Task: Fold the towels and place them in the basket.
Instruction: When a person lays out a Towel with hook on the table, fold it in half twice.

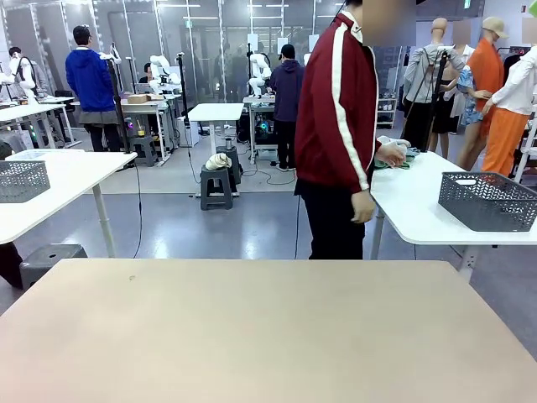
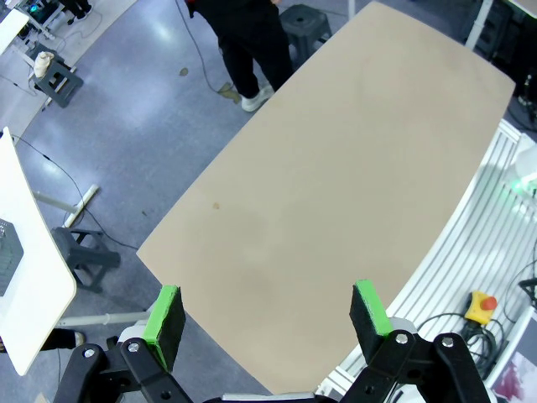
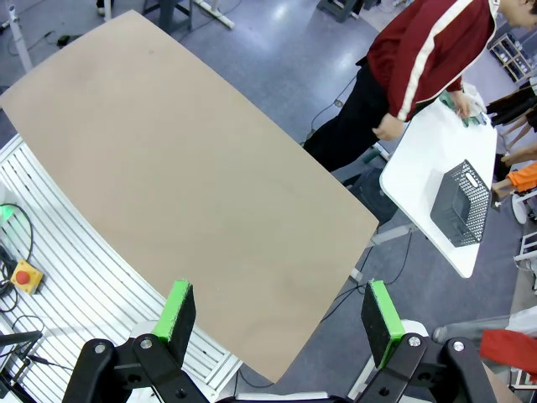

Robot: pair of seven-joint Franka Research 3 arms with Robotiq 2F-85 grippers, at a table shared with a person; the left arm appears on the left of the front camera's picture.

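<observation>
The towels (image 1: 398, 154) lie as a small whitish and blue-green heap on a white side table at the far right, under the hand of a person in a red jacket (image 1: 336, 101). They also show in the right wrist view as the towels (image 3: 464, 107). On the same side table, nearer to me, stands the dark grey mesh basket (image 1: 488, 200) (image 3: 460, 204). My left gripper (image 2: 267, 302) hangs open high above the beige table (image 2: 336, 185) with nothing between its pads. My right gripper (image 3: 279, 298) is open too, above the table's other end.
The beige table (image 1: 268, 336) in front of me is bare. A paler grey mesh basket (image 1: 21, 180) sits on a white table at the left, with a grey stool (image 1: 50, 256) below it. A red stop button lies beside the table's near edge.
</observation>
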